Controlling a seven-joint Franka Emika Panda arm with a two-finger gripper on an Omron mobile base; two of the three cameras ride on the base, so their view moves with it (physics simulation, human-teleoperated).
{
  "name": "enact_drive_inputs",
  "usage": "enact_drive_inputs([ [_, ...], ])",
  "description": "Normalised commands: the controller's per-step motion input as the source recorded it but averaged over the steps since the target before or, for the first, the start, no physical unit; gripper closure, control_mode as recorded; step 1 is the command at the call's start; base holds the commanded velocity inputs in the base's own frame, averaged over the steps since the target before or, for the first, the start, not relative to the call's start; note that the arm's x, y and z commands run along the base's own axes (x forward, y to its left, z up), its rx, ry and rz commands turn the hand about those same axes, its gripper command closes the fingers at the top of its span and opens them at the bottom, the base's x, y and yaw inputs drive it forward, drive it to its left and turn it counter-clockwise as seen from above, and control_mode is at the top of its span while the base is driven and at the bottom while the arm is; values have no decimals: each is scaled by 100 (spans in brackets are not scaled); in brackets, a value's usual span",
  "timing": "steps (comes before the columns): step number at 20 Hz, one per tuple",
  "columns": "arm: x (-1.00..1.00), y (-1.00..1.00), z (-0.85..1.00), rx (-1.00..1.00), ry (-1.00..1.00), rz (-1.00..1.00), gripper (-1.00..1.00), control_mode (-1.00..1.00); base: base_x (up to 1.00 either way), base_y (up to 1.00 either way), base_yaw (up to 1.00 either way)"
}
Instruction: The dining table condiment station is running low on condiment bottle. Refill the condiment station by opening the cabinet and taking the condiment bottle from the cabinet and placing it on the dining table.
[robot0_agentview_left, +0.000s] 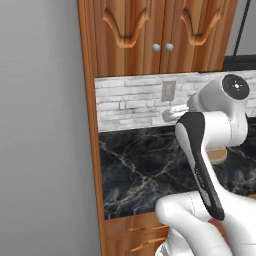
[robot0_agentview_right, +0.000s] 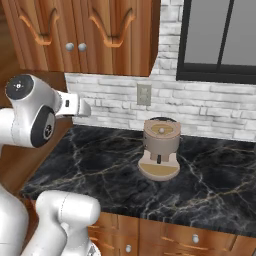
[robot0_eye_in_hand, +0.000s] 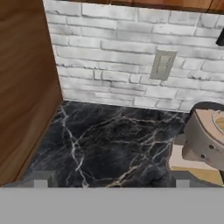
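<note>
Up at 12 o'clock over the tabletop (robot0_agentview_right: 100, 170) hangs the cabinet (robot0_agentview_right: 100, 30), both carved doors shut, its two silver knobs (robot0_agentview_right: 76, 47) side by side at the seam. Its inside is hidden, so I cannot tell where the bottle is.

Below the cabinet runs a white brick wall (robot0_agentview_right: 210, 107) with an outlet (robot0_agentview_right: 144, 94) set in it. A wood side panel (robot0_eye_in_hand: 24, 87) closes the tabletop at 9 o'clock in the hand view. Toward 3 o'clock of the outlet a tan coffee machine (robot0_agentview_right: 160, 147) stands on the black marble, near the wall. A dark-framed window (robot0_agentview_right: 220, 40) sits at 3 o'clock of the cabinet. Drawers (robot0_agentview_right: 170, 237) with silver knobs lie under the tabletop's front edge.

The hand (robot0_agentview_right: 81, 108) is held above the tabletop, under the cabinet's left door, aimed at the brick. Its fingers stand wide open; they carry nothing visible.
</note>
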Motion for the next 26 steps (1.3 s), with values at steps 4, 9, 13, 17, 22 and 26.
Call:
enact_drive_inputs([
  [4,37,-17,100,24,-37,0,-100,-100,0,0,0],
  [9,55,0,89,18,-39,0,-100,-100,0,0,0],
  [13,28,1,28,0,-43,-3,-100,-100,0,0,0],
  [17,26,6,0,0,-37,-2,-100,-100,0,0,0],
  [22,10,0,11,-3,-36,-1,-100,-100,0,0,0],
  [26,6,0,31,-2,-16,-7,-100,-100,0,0,0],
])
